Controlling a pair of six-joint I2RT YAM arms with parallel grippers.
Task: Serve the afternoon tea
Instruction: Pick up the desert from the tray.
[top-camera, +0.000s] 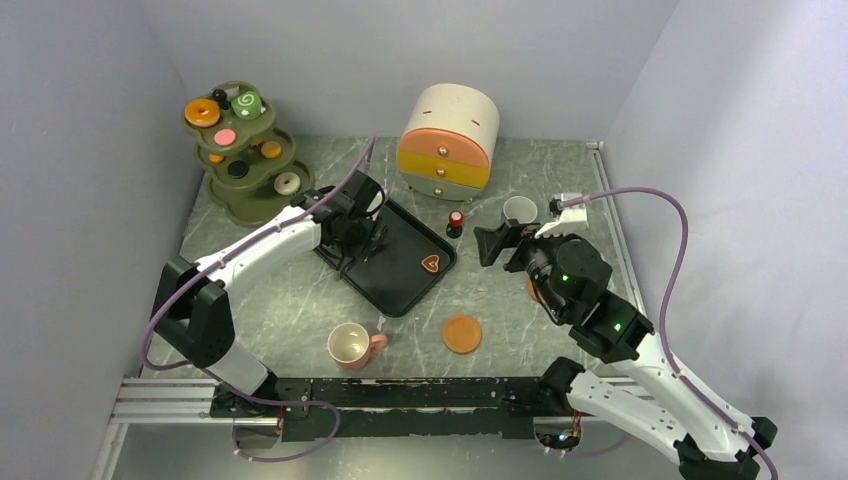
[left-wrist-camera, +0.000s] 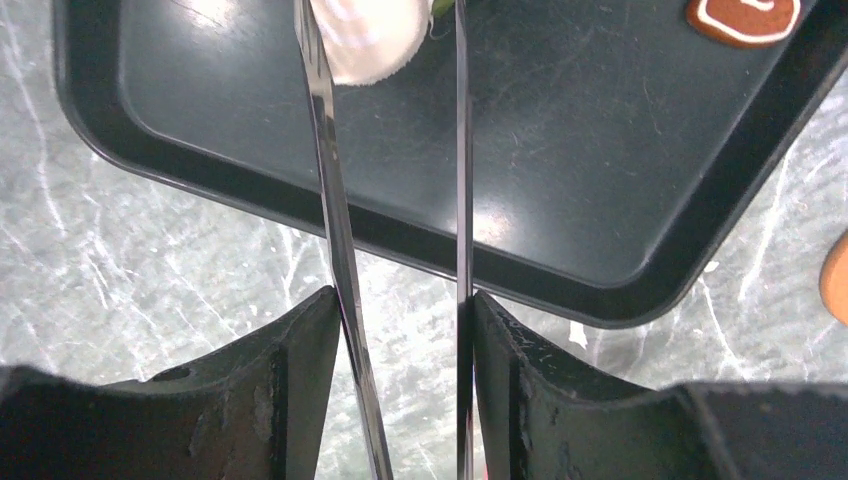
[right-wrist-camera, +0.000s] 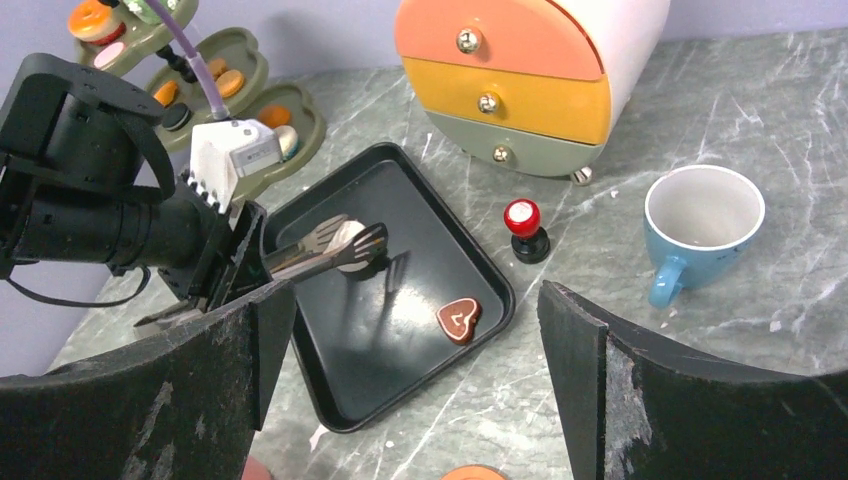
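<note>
While the left end effector (left-wrist-camera: 402, 300) was clamped part open on a pair of metal tongs (left-wrist-camera: 337, 210), the tongs' tips pinched a white pastry (left-wrist-camera: 365, 35) over the far part of the black tray (left-wrist-camera: 600, 150). The pastry therefore sat out ahead of the fingers, not between them; whether it touched the tray floor could not be told. A heart cookie (top-camera: 431, 264) lay near the tray's right corner, close to the raised rim and well apart from the pastry, with bare tray floor between them. The right end effector (top-camera: 497, 243) hung with its fingers spread wide and nothing between them, just right of the tray, and the blue cup (top-camera: 519, 210) stood near it on the far side. Open tabletop (top-camera: 290, 310) ran along the tray's near edges, down to the pink cup (top-camera: 352, 345) and an orange saucer (top-camera: 462, 334). The tiered stand (top-camera: 255, 200) filled the far-left corner against the walls, and a drawer chest (top-camera: 448, 140) stood beyond the tray.
</note>
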